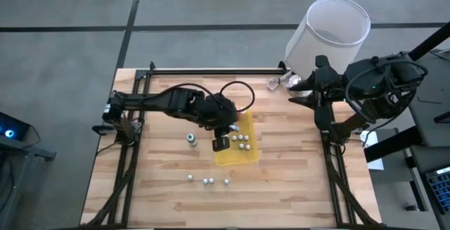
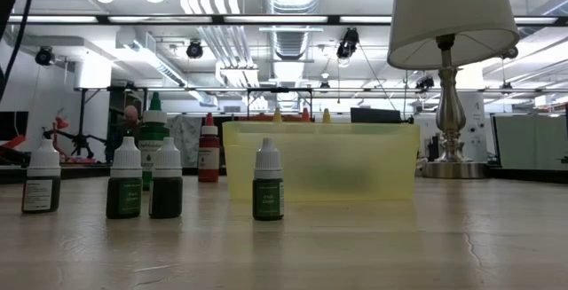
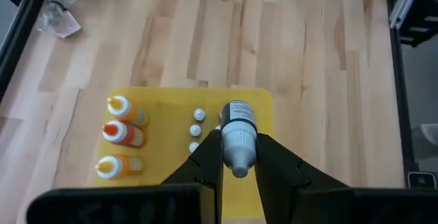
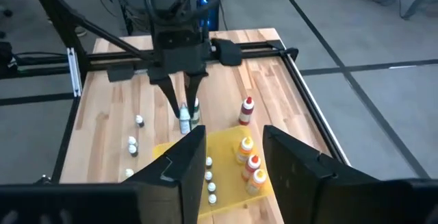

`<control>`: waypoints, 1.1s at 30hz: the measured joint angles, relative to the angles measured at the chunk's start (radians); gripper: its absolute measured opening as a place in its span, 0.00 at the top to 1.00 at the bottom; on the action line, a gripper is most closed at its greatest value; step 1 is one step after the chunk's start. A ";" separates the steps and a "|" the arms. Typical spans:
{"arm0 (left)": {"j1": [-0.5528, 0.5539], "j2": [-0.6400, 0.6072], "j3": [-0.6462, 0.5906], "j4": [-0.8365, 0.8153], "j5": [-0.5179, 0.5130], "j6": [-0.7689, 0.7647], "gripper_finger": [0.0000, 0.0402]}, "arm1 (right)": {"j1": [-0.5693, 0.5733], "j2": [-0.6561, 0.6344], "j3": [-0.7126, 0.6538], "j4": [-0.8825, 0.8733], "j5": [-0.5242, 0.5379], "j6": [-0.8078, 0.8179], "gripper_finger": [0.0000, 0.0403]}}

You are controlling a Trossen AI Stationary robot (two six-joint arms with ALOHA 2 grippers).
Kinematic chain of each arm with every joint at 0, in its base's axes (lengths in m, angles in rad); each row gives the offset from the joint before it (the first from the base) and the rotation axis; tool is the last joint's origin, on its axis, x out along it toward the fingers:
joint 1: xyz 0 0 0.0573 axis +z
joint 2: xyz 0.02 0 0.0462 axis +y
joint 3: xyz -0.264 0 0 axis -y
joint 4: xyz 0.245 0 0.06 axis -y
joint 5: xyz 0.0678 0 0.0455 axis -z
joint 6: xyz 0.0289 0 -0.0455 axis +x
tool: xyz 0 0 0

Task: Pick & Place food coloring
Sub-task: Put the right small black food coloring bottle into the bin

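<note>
The food coloring bottles are tiny, with white caps. Three orange and yellow ones point(image 3: 122, 133) and several smaller ones point(image 3: 197, 129) stand in the shallow yellow tray point(image 1: 244, 157). Others stand on the wood: four in a row point(image 1: 207, 181), one left of the tray point(image 1: 190, 140), and a red one point(image 4: 246, 110) beyond it. My left gripper point(image 3: 238, 157) is over the tray's left part, shut on a dark bottle point(image 3: 238, 114). My right gripper point(image 4: 236, 159) hangs high at the table's right edge, open with nothing between its fingers. My left gripper pinches the dark bottle's white cap end point(image 3: 239, 147) between its two fingers. The fingers slant down from the table's left side and lie along the bottle. Its dark body sticks out past the fingertips, over the yellow tray. Whether its base touches anything, I cannot tell.
A lamp with a white shade point(image 1: 330, 29) stands at the table's far right corner, beside the right arm. A small clear wrapper point(image 1: 273, 84) lies at the far edge. A black frame rail point(image 1: 211, 70) runs along the far side. Bare wood lies right of the tray.
</note>
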 joint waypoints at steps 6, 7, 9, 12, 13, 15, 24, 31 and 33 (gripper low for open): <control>0.018 0.051 0.041 -0.003 0.055 0.030 0.90 | 0.000 -0.001 0.000 -0.007 0.000 -0.004 0.69; 0.021 0.059 0.042 -0.008 0.060 0.031 0.90 | 0.000 -0.001 0.000 -0.013 0.000 -0.004 0.69; 0.027 0.071 0.042 -0.016 0.074 0.032 0.90 | 0.000 -0.003 0.000 -0.038 0.000 -0.004 0.70; 0.034 0.086 0.042 -0.040 0.084 0.032 0.90 | 0.000 -0.004 0.000 -0.078 0.000 -0.004 0.71; 0.036 0.095 0.042 -0.043 0.091 0.032 0.90 | 0.000 -0.004 0.000 -0.089 0.000 -0.004 0.72; 0.038 0.109 0.042 -0.059 0.097 0.030 0.90 | 0.000 -0.004 0.000 -0.108 0.000 -0.004 0.72; 0.042 0.234 0.041 -0.106 0.167 0.015 0.90 | 0.000 -0.003 -0.002 -0.105 0.000 -0.004 0.77; 0.042 0.333 0.041 -0.114 0.189 0.014 0.90 | 0.000 -0.003 -0.002 -0.105 -0.001 -0.004 0.80; 0.043 0.355 0.041 -0.116 0.194 0.014 0.90 | 0.000 -0.003 -0.002 -0.105 -0.001 -0.004 0.81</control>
